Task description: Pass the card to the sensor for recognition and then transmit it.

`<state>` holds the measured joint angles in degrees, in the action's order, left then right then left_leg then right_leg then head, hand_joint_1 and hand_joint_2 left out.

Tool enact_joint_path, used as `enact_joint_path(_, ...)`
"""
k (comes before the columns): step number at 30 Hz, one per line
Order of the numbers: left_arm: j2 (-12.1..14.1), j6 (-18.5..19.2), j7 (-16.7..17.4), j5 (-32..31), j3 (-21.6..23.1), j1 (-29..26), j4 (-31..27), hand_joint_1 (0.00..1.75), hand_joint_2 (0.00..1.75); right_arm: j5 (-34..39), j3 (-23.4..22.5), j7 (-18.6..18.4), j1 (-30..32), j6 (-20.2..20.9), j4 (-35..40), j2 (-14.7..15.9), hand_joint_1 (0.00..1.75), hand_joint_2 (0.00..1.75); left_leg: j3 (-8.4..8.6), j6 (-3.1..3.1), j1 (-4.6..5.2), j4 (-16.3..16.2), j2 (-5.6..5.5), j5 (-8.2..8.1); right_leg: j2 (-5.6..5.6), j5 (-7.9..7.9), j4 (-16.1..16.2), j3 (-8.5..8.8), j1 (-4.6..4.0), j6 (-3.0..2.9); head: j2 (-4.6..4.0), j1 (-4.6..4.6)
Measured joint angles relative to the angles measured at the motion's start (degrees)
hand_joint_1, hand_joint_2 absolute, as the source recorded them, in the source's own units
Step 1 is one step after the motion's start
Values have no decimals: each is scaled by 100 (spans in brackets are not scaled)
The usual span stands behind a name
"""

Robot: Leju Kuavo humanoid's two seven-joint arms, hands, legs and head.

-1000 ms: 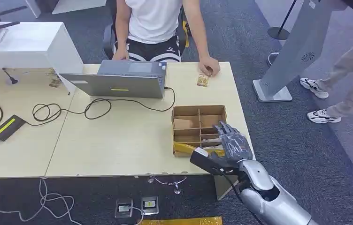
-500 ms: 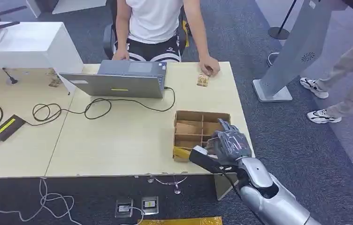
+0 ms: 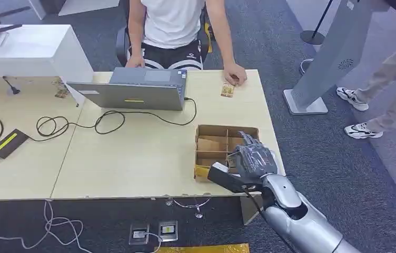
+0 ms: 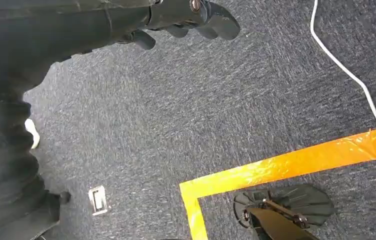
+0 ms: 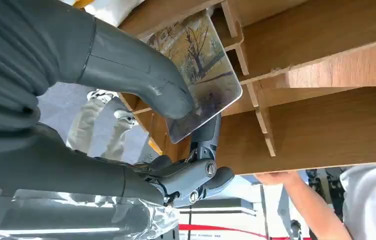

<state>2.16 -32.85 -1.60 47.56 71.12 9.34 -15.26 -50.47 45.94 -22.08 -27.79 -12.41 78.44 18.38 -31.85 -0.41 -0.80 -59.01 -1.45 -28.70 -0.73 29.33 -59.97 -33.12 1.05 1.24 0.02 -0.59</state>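
Note:
A brown cardboard divider box [image 3: 213, 131] stands near the table's right front corner. My right hand [image 3: 254, 160] reaches down into its near compartments. In the right wrist view that hand [image 5: 101, 65] pinches a card [image 5: 203, 75] printed with a tree picture, thumb on its face and a dark finger under it, just over the box's wooden dividers [image 5: 256, 95]. A flat black device with a yellow strip [image 3: 9, 142] lies far left on the table. My left hand [image 4: 186, 15] hangs over the carpet and holds nothing.
A seated person rests a hand [image 3: 235, 74] beside a small card [image 3: 227, 90] at the table's far edge. An open laptop [image 3: 132, 89] and looping cables [image 3: 80, 125] occupy the middle. Another person's legs [image 3: 390, 89] and a grey stand [image 3: 322, 68] are to the right.
My right hand has slid a little left and its fingers have not closed further. The box has shifted slightly toward me and to the right.

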Motion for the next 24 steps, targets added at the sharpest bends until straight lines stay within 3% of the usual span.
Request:
enact_joint_path(10,-2,-15,0,-22,0,0,0,0,175,9,2,-28,-70,-258,-31,2,175,175,0,0,0,0,0,0,0,0,0,0,0,0,0,0)
enact_joint_path(16,-9,-24,0,-46,0,1,0,0,175,-109,-20,-171,-424,-428,151,22,175,175,5,0,0,-1,3,1,-4,-1,0,0,0,0,-2,2)
enact_joint_path(24,-22,63,61,-264,2,35,2,0,175,-480,-299,-472,-790,-435,781,299,175,175,4,1,1,-2,3,3,-3,-1,0,-1,1,0,0,0)
